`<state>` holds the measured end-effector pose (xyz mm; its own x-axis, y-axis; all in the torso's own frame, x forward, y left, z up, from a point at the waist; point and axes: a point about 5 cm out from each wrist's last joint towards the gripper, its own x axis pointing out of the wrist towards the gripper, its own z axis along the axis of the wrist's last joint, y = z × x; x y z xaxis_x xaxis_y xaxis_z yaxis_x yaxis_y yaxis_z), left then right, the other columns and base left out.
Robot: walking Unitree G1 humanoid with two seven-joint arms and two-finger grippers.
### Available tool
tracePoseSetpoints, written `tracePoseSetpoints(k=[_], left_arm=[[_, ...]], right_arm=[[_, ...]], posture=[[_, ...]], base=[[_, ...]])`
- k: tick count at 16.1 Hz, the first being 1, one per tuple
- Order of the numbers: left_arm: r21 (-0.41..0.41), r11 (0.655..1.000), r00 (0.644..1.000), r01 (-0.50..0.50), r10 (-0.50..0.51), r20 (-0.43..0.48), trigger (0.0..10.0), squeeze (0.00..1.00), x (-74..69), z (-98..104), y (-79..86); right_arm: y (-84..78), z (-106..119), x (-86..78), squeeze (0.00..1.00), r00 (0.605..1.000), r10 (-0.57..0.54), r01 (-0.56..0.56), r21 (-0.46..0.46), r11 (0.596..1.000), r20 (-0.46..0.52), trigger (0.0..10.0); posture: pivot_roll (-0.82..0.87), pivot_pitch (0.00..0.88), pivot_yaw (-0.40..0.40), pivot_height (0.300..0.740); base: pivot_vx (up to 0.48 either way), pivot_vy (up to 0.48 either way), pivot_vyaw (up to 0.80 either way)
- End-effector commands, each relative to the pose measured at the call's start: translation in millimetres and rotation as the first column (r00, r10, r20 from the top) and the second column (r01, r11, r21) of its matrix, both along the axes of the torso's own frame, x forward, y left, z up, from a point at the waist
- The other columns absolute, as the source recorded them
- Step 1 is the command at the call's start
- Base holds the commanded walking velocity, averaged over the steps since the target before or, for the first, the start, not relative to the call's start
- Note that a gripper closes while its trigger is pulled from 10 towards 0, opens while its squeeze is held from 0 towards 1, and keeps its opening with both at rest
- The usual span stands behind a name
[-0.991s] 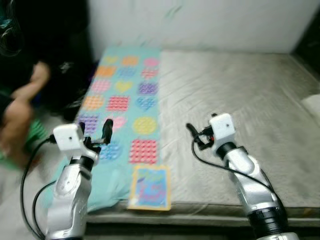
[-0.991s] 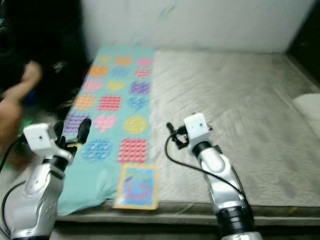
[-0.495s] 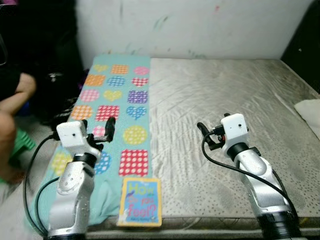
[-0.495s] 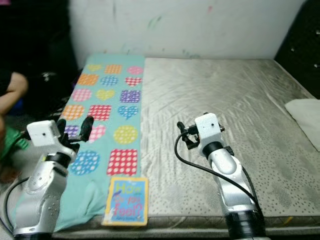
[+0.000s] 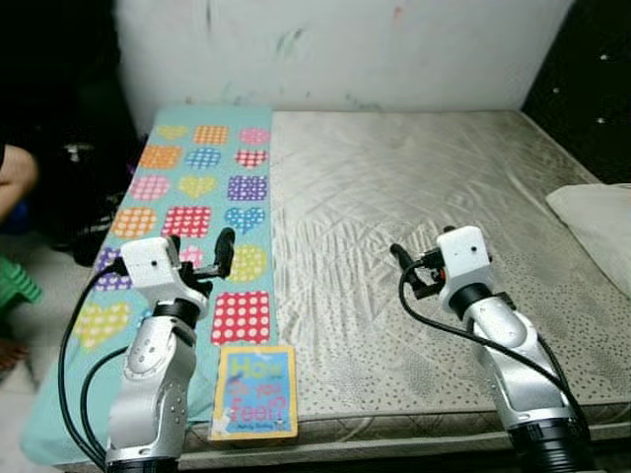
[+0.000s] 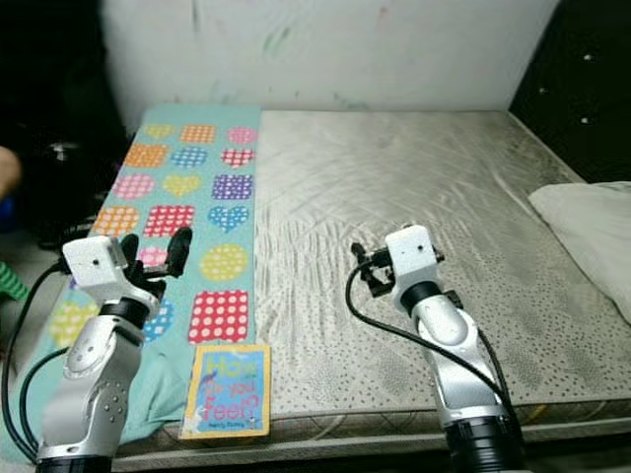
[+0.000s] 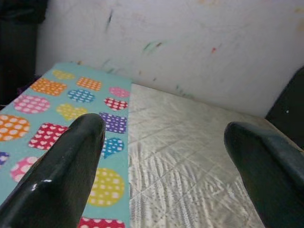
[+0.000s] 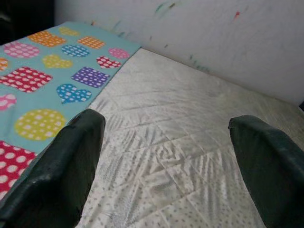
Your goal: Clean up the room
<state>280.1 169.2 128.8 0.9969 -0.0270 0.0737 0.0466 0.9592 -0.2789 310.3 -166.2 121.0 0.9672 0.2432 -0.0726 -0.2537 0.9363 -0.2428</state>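
Left eye view: the scene below, largest thing first.
Bed [image 5: 414,217]: bare grey quilted mattress against a white marked wall.
Blanket [image 5: 197,207]: teal, with dotted hearts, circles and squares, spread along the bed's left side and hanging over its left edge.
Pillow [image 5: 596,227]: white, at the bed's right edge.
Book [image 5: 254,390]: lies flat on the bed's near edge, overlapping the blanket's corner.
Left end effector [image 7: 166,156]: fingers spread, empty, above the blanket.
Right end effector [image 8: 171,156]: fingers spread, empty, over the mattress.
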Motion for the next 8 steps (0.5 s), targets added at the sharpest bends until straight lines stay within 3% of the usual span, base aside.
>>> tracePoseSetpoints(k=[1, 4, 8], left_arm=[[0.003, 1.0, 1.0, 0.001, -0.001, 0.0, 10.0, 0.0, -0.4, 0.1, 0.9], [-0.002, 1.0, 1.0, 0.006, -0.006, 0.004, 10.0, 0.0, 0.2, 0.7, 0.1], [-0.03, 0.999, 1.0, -0.012, 0.012, -0.008, 10.0, 0.0, 0.4, -0.8, 2.2]], right_arm=[[3.6, 4.0, 0.0, 0.0, 1.0, 0.016, -0.016, -0.006, 1.0, 0.012, 10.0], [3.7, 2.9, -1.3, 0.0, 1.0, 0.017, -0.017, -0.004, 1.0, 0.008, 10.0], [-0.6, 4.8, 0.4, 0.0, 1.0, 0.011, -0.011, -0.013, 1.0, 0.013, 10.0]], posture=[[-0.17, 0.0, -0.016, 0.74], [-0.17, 0.0, -0.016, 0.74], [-0.17, 0.0, -0.016, 0.74]], base=[[0.0, 0.0, 0.0], [0.0, 0.0, 0.0], [0.0, 0.442, 0.0]])
